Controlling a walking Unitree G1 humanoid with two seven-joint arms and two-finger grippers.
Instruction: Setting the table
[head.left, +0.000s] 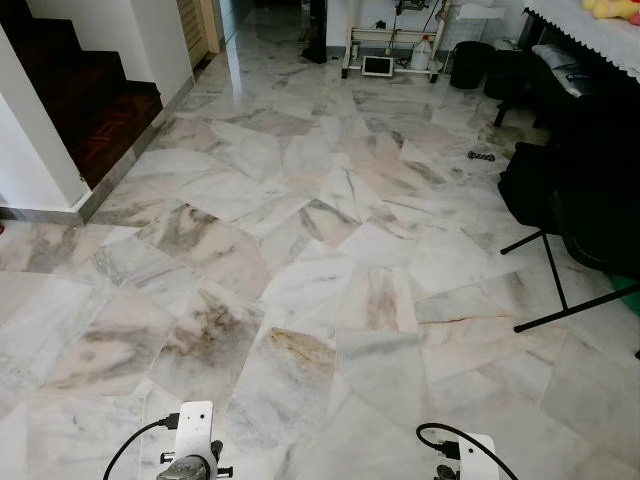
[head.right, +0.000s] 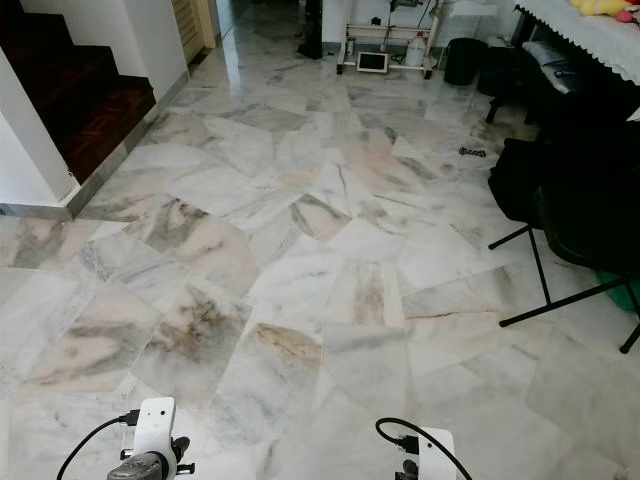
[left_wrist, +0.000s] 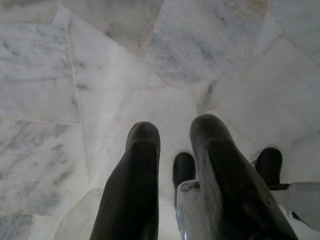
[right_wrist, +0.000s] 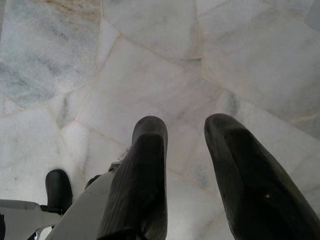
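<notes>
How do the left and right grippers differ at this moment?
The left gripper has a narrower gap between its fingers than the right gripper. A grey knuckle tops the left arm in the eye view; the right arm shows a looping black cable. Both are open, empty, pointing down at the marble floor.

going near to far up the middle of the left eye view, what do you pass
Left hand's wrist and right hand's wrist at the near edge → open marble floor → white wheeled cart with a small screen and a white jug at the far end.
</notes>
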